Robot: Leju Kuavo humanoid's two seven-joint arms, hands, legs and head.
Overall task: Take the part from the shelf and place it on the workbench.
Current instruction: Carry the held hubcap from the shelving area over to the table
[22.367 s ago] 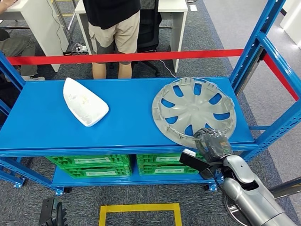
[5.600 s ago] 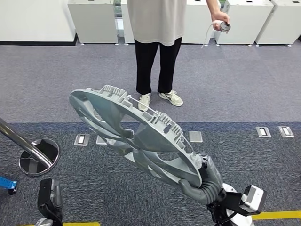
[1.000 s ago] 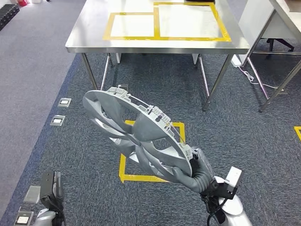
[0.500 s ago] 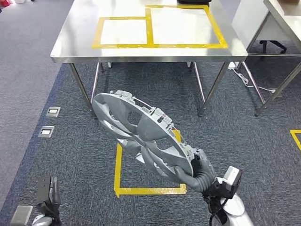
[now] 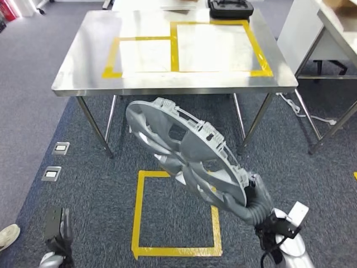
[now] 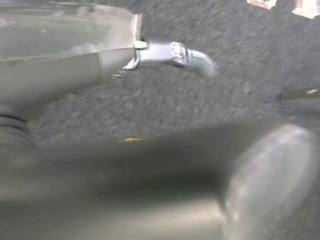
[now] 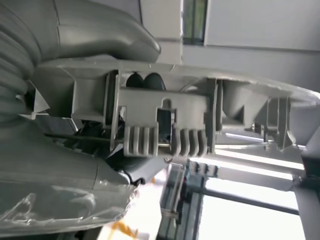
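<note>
Evidently the left hand (image 5: 57,237) has no part in the carrying: it hangs low at the robot's side over the carpet, and whether its fingers are spread or curled I cannot tell, since the head view catches just its dark top and its wrist view is a blur. Next along, a yellow square (image 5: 175,213) is taped on the carpet short of the table (image 5: 84,61), most likely a standing mark for the robot. Above it rides the wheel cover (image 5: 185,153), a grey slotted disc held out in the air in front of the body, tilted, its far rim raised toward the table edge and its near rim low. The right hand (image 5: 254,204) grasps that near rim; in the right wrist view the thumb (image 7: 105,32) lies over one face of the rim and dark fingertips (image 7: 145,81) show through a slot from the other side. Gripping at the rim leaves the whole disc cantilevered, which probably explains the tilt.

The table stands ahead, not yet under the disc, with two yellow-taped rectangles on its steel top, the right one (image 5: 217,47) being the larger. A black case (image 5: 230,8) sits at the far edge just beyond that rectangle. Farther right stands a second bench (image 5: 337,33) with a cable on the carpet beneath. The raised far rim looks roughly level with the table's near edge, so it may need lifting to clear.
</note>
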